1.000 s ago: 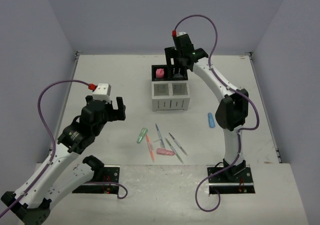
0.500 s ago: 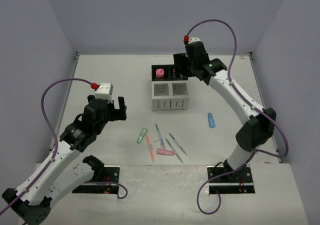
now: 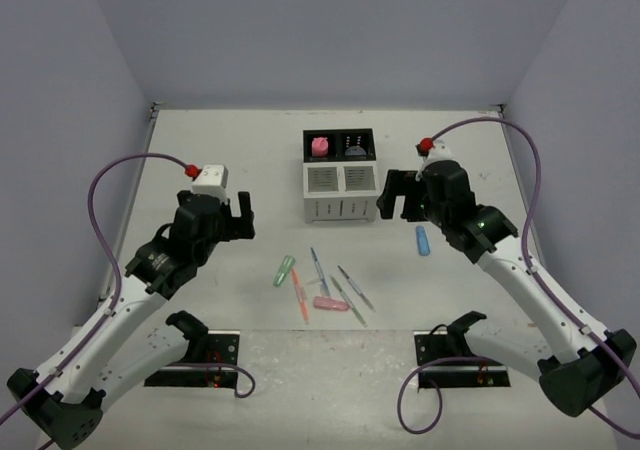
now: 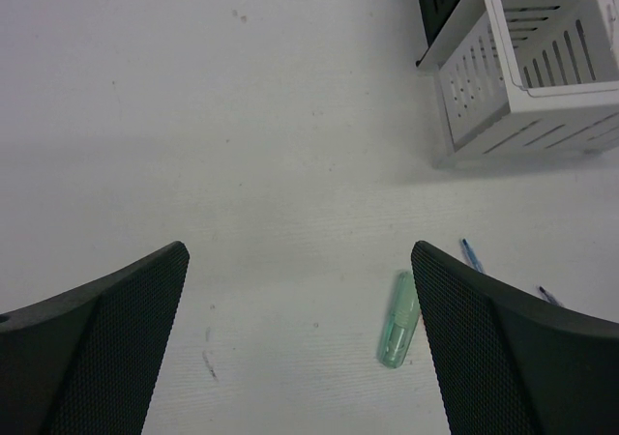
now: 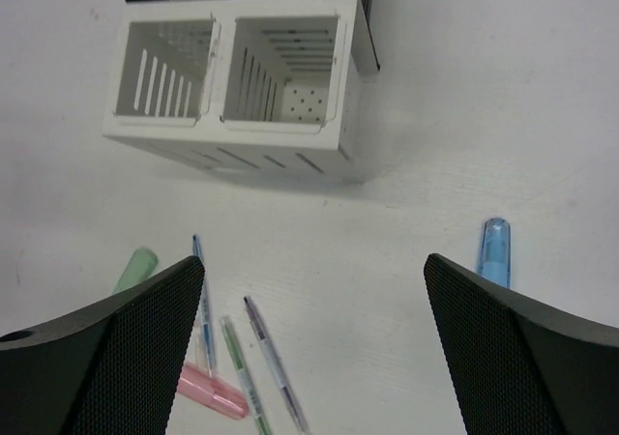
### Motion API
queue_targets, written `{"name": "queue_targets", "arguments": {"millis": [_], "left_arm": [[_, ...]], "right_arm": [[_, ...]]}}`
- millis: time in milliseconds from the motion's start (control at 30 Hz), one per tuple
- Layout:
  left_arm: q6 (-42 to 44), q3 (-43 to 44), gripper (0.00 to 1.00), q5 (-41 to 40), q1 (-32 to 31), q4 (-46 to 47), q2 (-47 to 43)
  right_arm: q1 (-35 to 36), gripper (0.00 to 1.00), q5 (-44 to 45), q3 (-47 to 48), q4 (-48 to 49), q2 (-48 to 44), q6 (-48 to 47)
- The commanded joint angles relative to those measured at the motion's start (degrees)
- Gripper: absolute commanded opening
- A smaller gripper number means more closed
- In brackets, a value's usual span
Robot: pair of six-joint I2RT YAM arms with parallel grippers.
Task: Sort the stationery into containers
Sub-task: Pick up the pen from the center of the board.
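The organizer (image 3: pixel 340 202) stands mid-table, black bins behind and white slotted bins (image 5: pixel 325 155) in front. A pink eraser (image 3: pixel 319 147) lies in the left black bin, and something grey (image 3: pixel 353 151) in the right one. In front of it on the table lie a green marker (image 3: pixel 285 270), a blue pen (image 3: pixel 319 269), an orange pen (image 3: pixel 299 296), a pink marker (image 3: pixel 331 304), a green pen and a grey pen (image 3: pixel 355 287). A blue marker (image 3: pixel 422 240) lies to the right. My left gripper (image 4: pixel 298 261) hovers open, just left of the green marker (image 4: pixel 398 319). My right gripper (image 5: pixel 314 271) is open and empty, between the pens and the blue marker (image 5: pixel 493 251).
Grey walls close off the table at the back and both sides. Purple cables loop from both wrists. Both arm bases are bolted at the near edge (image 3: pixel 330 345).
My right arm has swung back from above the black bins to the near right of the organizer, its jaws staying open. The left arm has barely shifted.
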Motion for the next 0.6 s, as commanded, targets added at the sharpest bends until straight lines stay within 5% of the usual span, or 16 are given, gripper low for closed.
{"name": "queue_targets", "arguments": {"millis": [0,267,467,567], "left_arm": [[-1.62,-0.49,1.00,0.19,0.37,0.36,2.51],[-1.02,-0.60,1.00,0.68,0.37,0.51,2.35],[-0.39,-0.72,1.00,1.36,0.37,0.75,2.95],[-0.05,-0.66,1.00,2.14,0.37,0.77,3.40]], "right_arm": [[0.44,0.96,-10.90,-4.36,-1.32,-2.86,-2.12],[4.70,0.88,-4.96,-6.20,-4.33,-1.18,0.64],[15.91,0.57,0.31,-5.23,-7.23,8.89,4.24],[21.01,0.55,1.11,-5.64,-6.22,12.87,6.27]]}}
